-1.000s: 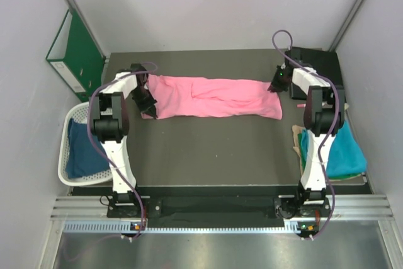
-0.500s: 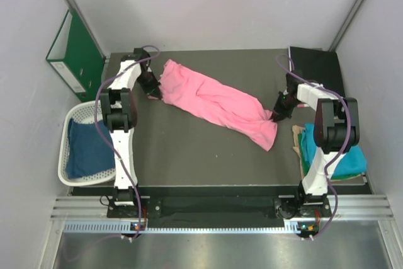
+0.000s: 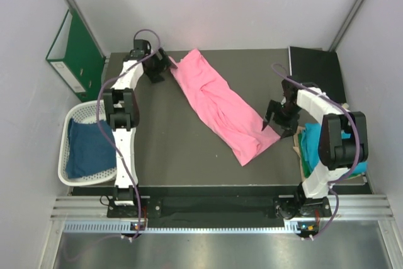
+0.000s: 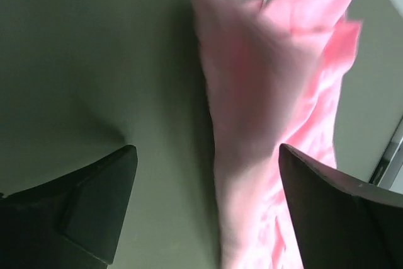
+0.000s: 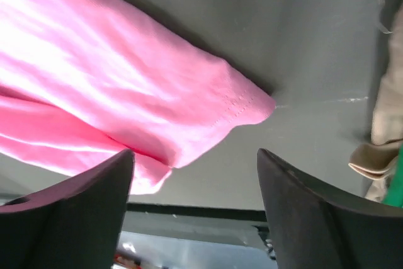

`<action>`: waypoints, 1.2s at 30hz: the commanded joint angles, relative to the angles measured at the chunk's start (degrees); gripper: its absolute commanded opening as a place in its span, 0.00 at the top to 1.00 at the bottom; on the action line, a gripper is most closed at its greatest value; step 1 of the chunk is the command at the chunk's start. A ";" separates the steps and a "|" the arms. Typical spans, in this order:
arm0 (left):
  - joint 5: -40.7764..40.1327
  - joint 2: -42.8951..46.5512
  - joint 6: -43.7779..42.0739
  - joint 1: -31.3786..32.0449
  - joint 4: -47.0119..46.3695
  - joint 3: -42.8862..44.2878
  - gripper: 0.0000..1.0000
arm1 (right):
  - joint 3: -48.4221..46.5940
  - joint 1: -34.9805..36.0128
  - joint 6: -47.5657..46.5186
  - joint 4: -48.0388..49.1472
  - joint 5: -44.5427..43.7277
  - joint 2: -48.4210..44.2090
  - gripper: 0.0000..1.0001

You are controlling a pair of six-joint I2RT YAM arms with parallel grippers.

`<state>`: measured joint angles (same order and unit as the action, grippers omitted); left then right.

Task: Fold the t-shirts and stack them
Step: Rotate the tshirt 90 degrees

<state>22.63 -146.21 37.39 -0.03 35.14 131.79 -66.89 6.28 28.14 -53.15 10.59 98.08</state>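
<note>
- On my screen the bright pink cloth t-shirt [image 3: 220, 108] looks soft and matt, with fine stitching at its hem.
- The dark grey tabletop [image 3: 176, 149] looks smooth and matt.
- The white lattice basket [image 3: 65, 149] looks like plastic.
- I take the ribbed silver rail [image 3: 220, 209] for dull metal.

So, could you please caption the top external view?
Left gripper and right gripper, both open, flank a diagonal pink t-shirt.

One camera looks down from behind me; close cameras on my left hand [image 4: 208, 149] and right hand [image 5: 195, 152] share the pink t-shirt [image 3: 220, 108].
</note>
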 commanded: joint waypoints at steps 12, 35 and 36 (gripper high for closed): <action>3.29 37.12 1.98 7.40 -10.87 -49.50 0.01 | -14.05 -0.13 -8.01 2.86 -6.28 4.22 0.00; -0.31 37.50 27.91 49.68 -32.83 -69.47 0.23 | -12.82 -5.93 -6.61 10.52 2.59 1.24 0.00; -0.66 36.80 28.53 51.43 -33.20 -69.21 0.26 | -12.56 -5.85 -6.52 10.34 2.68 0.62 0.00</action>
<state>24.12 -106.45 60.69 47.53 8.84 61.01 -78.41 0.62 21.21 -44.10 11.20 103.85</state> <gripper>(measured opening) 0.772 0.995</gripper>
